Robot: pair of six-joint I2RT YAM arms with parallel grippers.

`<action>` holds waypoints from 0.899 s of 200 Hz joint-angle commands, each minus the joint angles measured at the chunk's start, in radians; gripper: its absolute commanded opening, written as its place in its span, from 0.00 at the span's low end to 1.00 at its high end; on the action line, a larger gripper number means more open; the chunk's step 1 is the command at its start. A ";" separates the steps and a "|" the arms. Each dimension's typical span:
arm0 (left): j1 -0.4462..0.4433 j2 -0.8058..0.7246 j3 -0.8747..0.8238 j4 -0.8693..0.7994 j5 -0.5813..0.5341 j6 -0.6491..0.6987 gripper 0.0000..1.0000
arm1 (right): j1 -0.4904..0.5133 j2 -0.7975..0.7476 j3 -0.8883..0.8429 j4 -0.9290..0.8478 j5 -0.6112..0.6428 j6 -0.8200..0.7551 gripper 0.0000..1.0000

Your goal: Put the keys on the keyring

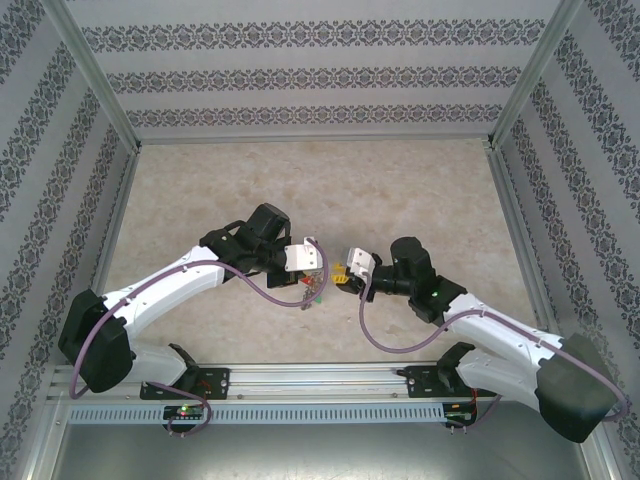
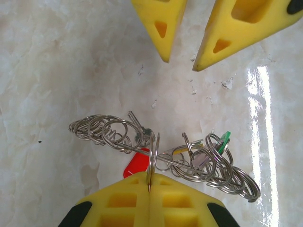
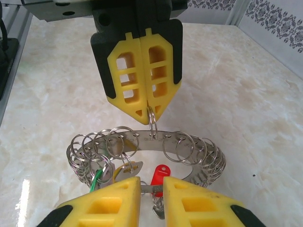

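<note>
Floral-striped walls (image 1: 300, 70) box in a pale marbled table (image 1: 300, 190), with an aluminium rail (image 1: 320, 375) along its near edge where both bases are bolted. From there the left arm (image 1: 170, 285) and right arm (image 1: 500, 335) reach in and meet near the middle of the table, a little towards that near edge. The left gripper (image 3: 145, 112) points down with its yellow fingers pressed flat together, pinching one small silvery link (image 3: 152, 124) at the top of the keyring (image 3: 156, 142). The right gripper (image 3: 154, 189) faces it from the other side, its fingers parted by a narrow gap and holding nothing (in the left wrist view its tips sit well apart from the ring). The keyring itself is a grey metal band fringed with many overlapping wire loops, directly under the left gripper and between the two grippers. It is lifted off the table. The keys sit among those loops: a red-headed one (image 3: 161, 172) nearest the right gripper, a green one (image 3: 98, 177) at one end of the band, and a yellow one (image 2: 182, 150) and a lilac one (image 2: 201, 156) tangled in the links; whether each is threaded on I cannot tell
</note>
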State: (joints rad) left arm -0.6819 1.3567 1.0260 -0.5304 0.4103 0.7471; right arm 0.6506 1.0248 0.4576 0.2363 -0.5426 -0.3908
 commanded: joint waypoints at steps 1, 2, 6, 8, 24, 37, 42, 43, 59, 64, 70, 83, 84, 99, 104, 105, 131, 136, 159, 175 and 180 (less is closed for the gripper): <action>-0.016 -0.005 0.013 0.047 0.021 -0.015 0.00 | 0.025 0.010 -0.017 0.056 0.011 0.032 0.20; -0.015 -0.005 0.014 0.046 0.020 -0.014 0.00 | 0.026 0.010 -0.018 0.059 0.011 0.034 0.20; -0.016 -0.005 0.015 0.045 0.019 -0.012 0.00 | 0.030 0.015 -0.019 0.067 0.009 0.037 0.20; -0.016 -0.004 0.015 0.045 0.019 -0.011 0.00 | 0.030 0.017 -0.019 0.072 0.008 0.041 0.20; -0.016 -0.003 0.014 0.044 0.018 -0.010 0.00 | 0.043 0.040 -0.023 0.115 0.004 0.055 0.20; -0.016 -0.004 0.016 0.041 0.021 -0.013 0.00 | 0.049 0.064 -0.025 0.145 0.003 0.061 0.20; -0.016 -0.004 0.017 0.041 0.023 -0.015 0.00 | 0.051 0.073 -0.026 0.158 0.006 0.064 0.20; -0.016 -0.004 0.017 0.041 0.024 -0.016 0.00 | 0.052 0.075 -0.026 0.161 0.006 0.064 0.20; -0.017 -0.003 0.018 0.039 0.031 -0.012 0.00 | 0.057 0.097 -0.024 0.198 0.016 0.069 0.20; -0.015 -0.002 0.021 0.036 0.031 -0.010 0.00 | 0.056 0.104 -0.022 0.202 0.018 0.069 0.20; -0.016 0.001 0.025 0.032 0.030 -0.008 0.00 | 0.059 0.112 -0.017 0.207 0.024 0.067 0.20; -0.016 0.002 0.028 0.033 0.032 -0.006 0.00 | 0.059 0.127 -0.007 0.212 0.025 0.062 0.21; -0.016 0.001 0.027 0.033 0.032 -0.006 0.00 | 0.059 0.128 -0.007 0.213 0.024 0.061 0.21; -0.016 0.002 0.028 0.035 0.037 -0.008 0.00 | 0.059 0.144 0.006 0.223 0.007 0.060 0.21; -0.015 0.002 0.030 0.037 0.038 -0.009 0.00 | 0.060 0.149 0.009 0.226 0.004 0.060 0.20; -0.015 0.001 0.031 0.037 0.040 -0.009 0.00 | 0.060 0.150 0.010 0.227 0.003 0.060 0.20; -0.016 0.001 0.031 0.038 0.048 -0.009 0.00 | 0.061 0.178 0.018 0.255 0.009 0.053 0.20; -0.016 0.001 0.031 0.037 0.047 -0.009 0.00 | 0.061 0.184 0.023 0.258 0.011 0.052 0.20; -0.015 0.001 0.032 0.035 0.047 -0.008 0.00 | 0.063 0.207 0.032 0.288 0.015 0.052 0.20; -0.016 0.004 0.034 0.033 0.048 -0.006 0.00 | 0.063 0.217 0.038 0.299 0.018 0.052 0.20; -0.016 0.005 0.034 0.032 0.048 -0.006 0.00 | 0.063 0.219 0.039 0.302 0.017 0.051 0.20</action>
State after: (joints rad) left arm -0.6819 1.3571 1.0260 -0.5304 0.4183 0.7433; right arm 0.6987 1.2289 0.4633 0.4740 -0.5270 -0.3424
